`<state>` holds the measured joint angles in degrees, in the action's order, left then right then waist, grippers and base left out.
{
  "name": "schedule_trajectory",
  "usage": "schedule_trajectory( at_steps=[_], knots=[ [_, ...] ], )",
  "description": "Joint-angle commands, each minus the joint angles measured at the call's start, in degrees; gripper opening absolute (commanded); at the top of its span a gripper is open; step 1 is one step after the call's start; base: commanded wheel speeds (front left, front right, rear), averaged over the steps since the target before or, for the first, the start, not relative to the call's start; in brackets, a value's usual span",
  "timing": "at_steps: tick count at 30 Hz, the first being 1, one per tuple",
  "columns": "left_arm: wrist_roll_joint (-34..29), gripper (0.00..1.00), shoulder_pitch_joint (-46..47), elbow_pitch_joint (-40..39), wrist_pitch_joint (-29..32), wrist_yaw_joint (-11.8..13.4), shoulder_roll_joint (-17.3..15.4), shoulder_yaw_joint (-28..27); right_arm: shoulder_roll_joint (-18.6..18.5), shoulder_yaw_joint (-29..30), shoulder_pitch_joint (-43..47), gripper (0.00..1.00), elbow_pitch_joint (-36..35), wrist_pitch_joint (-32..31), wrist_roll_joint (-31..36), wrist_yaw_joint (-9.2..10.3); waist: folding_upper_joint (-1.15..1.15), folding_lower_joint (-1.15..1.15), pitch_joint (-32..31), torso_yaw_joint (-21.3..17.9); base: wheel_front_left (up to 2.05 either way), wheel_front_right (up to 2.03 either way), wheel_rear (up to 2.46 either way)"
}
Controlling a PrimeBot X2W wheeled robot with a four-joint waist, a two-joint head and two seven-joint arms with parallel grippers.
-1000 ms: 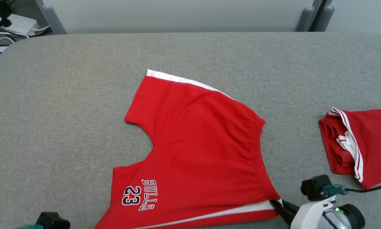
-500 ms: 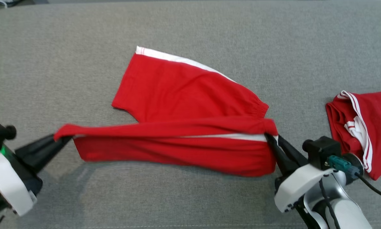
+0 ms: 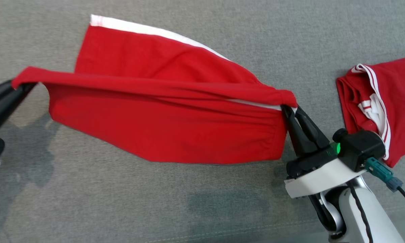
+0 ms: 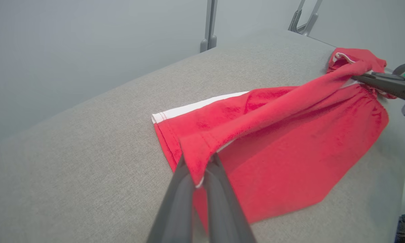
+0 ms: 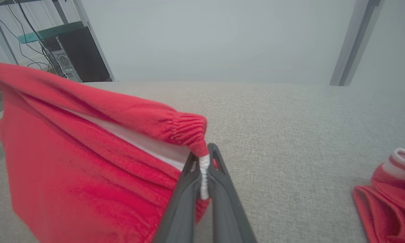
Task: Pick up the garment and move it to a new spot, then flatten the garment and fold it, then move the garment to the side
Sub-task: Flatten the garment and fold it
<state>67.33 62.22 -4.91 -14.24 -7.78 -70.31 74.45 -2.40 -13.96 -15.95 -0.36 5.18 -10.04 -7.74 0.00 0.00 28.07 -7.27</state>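
The garment [image 3: 161,111] is a pair of red shorts with a white side stripe, half lifted off the grey table [image 3: 202,209]. Its near edge hangs stretched in the air between my two grippers, while its far leg [image 3: 128,47] still lies on the surface. My left gripper [image 3: 18,86] is shut on the leg-hem corner [image 4: 197,162] at the far left of the head view. My right gripper [image 3: 290,109] is shut on the elastic waistband corner [image 5: 202,158] at the right. The lifted cloth sags below the taut edge and hides the printed side.
A second red garment [image 3: 381,104] with white trim lies bunched at the table's right, close behind my right wrist. In the right wrist view it appears as red cloth [image 5: 388,202] at the lower right. A pale wall and metal posts [image 4: 209,23] stand beyond the far edge.
Both grippers have raised the near edge of the shorts off the table and carried it away from me over the far leg. The head camera has tilted down, shifting the whole picture.
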Motion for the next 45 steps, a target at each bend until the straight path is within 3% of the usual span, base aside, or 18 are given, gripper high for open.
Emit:
schedule_trajectory(
  at_steps=[1,9,21,29,35,38,39,40,41,45],
  knots=[
    [-0.4,0.0,2.0,0.5,-0.7,0.3,-4.3,-3.7,-0.5,-0.9,-1.0,0.0,-0.7,1.0,-0.4,0.25,0.0,0.0,2.5,-2.3,0.0,0.0,0.0],
    [-2.7,0.0,3.0,-1.5,-0.7,0.3,-7.1,-9.7,-0.5,-4.7,-5.2,0.0,0.2,5.6,-4.3,0.25,0.0,0.0,6.9,-5.6,0.0,0.0,0.0],
    [-5.1,0.0,3.7,-2.7,-0.7,0.3,-10.8,-14.0,-0.5,-6.8,-7.1,0.0,-0.5,9.7,-7.2,0.25,0.0,0.0,11.4,-9.8,0.0,0.0,0.0],
    [-5.4,0.0,3.7,-2.4,-0.8,0.3,-10.9,-19.7,-0.5,-8.8,-7.9,0.0,-4.9,9.8,-8.7,0.25,0.0,0.0,13.1,-10.5,0.0,0.0,0.0],
    [-5.2,0.0,0.8,-2.5,-0.8,0.3,-10.8,-20.8,-0.5,-8.7,-7.7,0.0,-6.3,9.8,-9.0,0.25,0.0,0.0,14.0,-10.6,0.0,0.0,0.0],
    [-5.1,0.44,-0.7,-2.8,-0.8,0.3,-10.5,-21.8,-0.5,-8.9,-7.9,0.0,-6.8,9.8,-9.1,0.25,0.0,0.0,14.7,-10.7,0.0,0.0,0.0],
    [-5.1,0.64,-1.1,-3.0,-0.8,0.3,-10.5,-22.3,-0.5,-9.1,-7.9,0.23,-6.6,9.8,-9.4,0.25,0.0,0.0,14.9,-10.8,0.0,0.0,0.0],
    [-5.2,1.0,-1.6,-3.4,-0.8,0.3,-10.4,-22.6,-0.5,-9.2,-8.1,0.6,-6.4,9.8,-9.6,0.25,0.0,0.0,15.1,-10.8,0.0,0.0,0.0],
    [-4.9,1.0,-2.1,-3.6,-0.8,0.3,-10.3,-22.9,-0.5,-9.5,-8.3,1.0,-6.3,9.8,-10.3,0.25,0.0,0.0,15.3,-10.8,0.0,0.0,0.0],
    [-4.6,1.0,-3.8,-4.7,-0.8,0.3,-10.1,-24.1,-0.5,-11.0,-9.2,1.0,-6.1,9.8,-11.3,0.25,0.0,0.0,15.8,-10.5,0.0,0.0,0.0]
  ],
)
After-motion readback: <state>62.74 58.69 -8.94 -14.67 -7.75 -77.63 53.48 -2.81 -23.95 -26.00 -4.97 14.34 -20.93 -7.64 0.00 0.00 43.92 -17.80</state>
